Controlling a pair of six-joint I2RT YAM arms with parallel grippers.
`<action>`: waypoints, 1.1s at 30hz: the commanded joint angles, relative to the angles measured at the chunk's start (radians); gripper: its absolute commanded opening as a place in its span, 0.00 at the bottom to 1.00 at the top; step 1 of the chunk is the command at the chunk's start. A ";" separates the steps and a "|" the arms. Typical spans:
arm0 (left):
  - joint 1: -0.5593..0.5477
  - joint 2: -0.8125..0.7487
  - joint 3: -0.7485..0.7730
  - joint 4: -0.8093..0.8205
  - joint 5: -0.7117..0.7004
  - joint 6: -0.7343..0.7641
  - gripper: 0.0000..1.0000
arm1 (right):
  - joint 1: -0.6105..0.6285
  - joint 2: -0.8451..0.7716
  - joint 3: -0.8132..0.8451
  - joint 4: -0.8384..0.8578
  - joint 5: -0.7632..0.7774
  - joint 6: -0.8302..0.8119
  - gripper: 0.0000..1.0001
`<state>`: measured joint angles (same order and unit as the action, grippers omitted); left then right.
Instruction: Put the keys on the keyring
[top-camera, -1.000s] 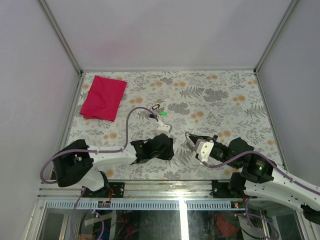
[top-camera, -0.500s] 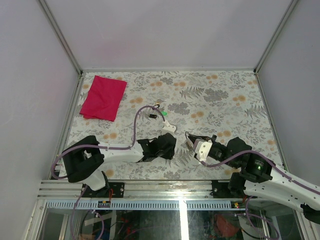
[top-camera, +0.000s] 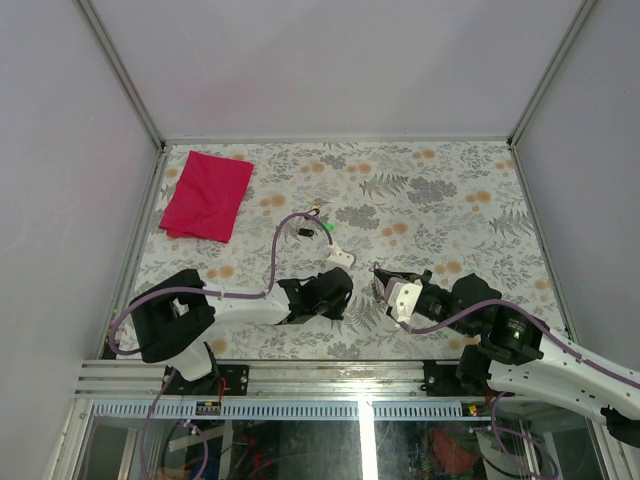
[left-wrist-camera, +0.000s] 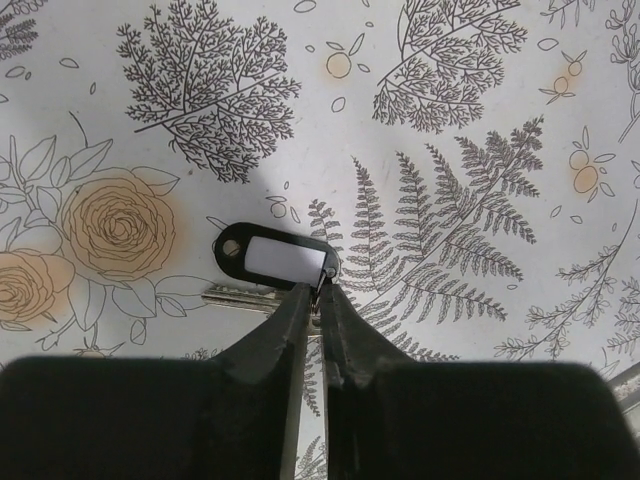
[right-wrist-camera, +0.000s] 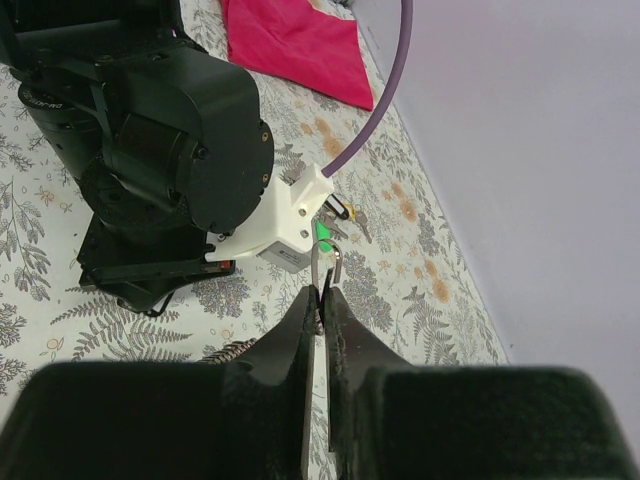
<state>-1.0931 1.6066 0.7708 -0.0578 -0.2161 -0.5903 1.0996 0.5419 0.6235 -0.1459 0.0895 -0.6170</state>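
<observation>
In the left wrist view my left gripper is shut on the small loop at the end of a key that has a black head with a white label. Its metal shaft lies on the table. In the top view this gripper points down near the front middle. My right gripper is shut on the keyring, a thin silver wire loop standing up from the fingertips; it also shows in the top view. More keys lie farther back.
A tiny green piece lies beside the loose keys and shows in the right wrist view. A red cloth lies at the back left. The left arm's wrist is close in front of the right gripper. Frame walls surround the floral table.
My left wrist has shifted a little right and toward the near edge, away from the loose keys. The right gripper has barely moved and keeps the keyring.
</observation>
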 joint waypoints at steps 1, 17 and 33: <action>-0.006 0.008 0.015 0.068 -0.003 0.012 0.08 | 0.007 -0.004 0.005 0.060 0.016 0.007 0.00; -0.006 -0.074 -0.045 0.127 -0.003 0.031 0.11 | 0.007 -0.004 0.004 0.062 0.016 0.007 0.00; -0.010 -0.696 -0.285 0.352 0.090 0.340 0.45 | 0.008 -0.017 0.021 0.049 -0.028 0.063 0.00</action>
<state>-1.0935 1.0592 0.5175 0.1413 -0.1879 -0.4042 1.0996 0.5373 0.6231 -0.1459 0.0856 -0.5972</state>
